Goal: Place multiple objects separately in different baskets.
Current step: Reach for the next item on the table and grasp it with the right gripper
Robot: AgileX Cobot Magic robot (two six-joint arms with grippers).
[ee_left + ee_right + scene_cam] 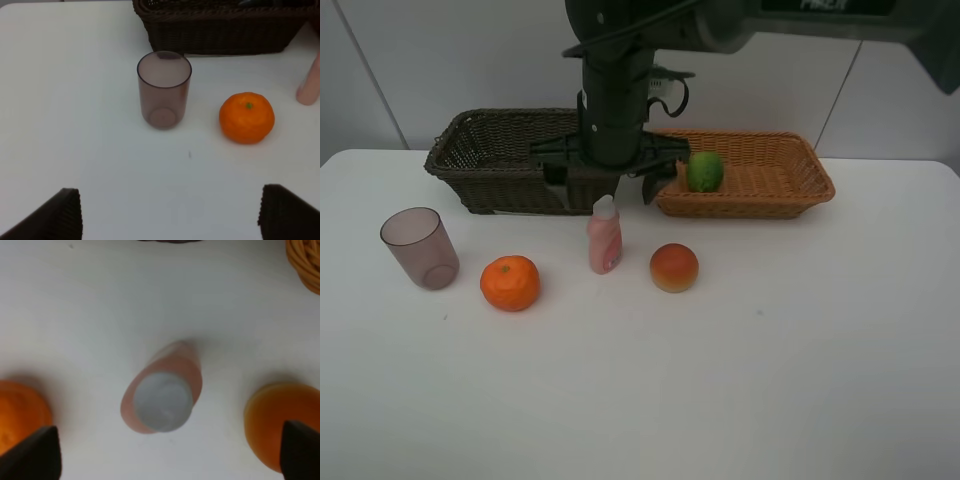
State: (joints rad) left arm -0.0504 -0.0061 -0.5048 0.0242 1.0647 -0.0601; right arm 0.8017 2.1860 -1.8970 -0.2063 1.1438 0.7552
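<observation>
The translucent purplish cup (418, 248) stands at the left, with the orange tangerine (510, 283) beside it. The pink bottle with white cap (604, 236) stands upright in the middle, and the orange-red fruit (674, 267) lies to its right. The green lime (704, 171) lies in the light tan basket (790, 185). The dark brown basket (490, 150) is to its left. My right gripper (605, 190) hangs open directly above the bottle (162, 390), fingers on either side. My left gripper (175, 215) is open and empty, short of the cup (164, 90) and tangerine (247, 117). The black bottle is hidden.
The right arm reaches in from the upper right across the baskets and hides part of the dark basket's inside. The white table (720, 400) runs to a wall behind the baskets.
</observation>
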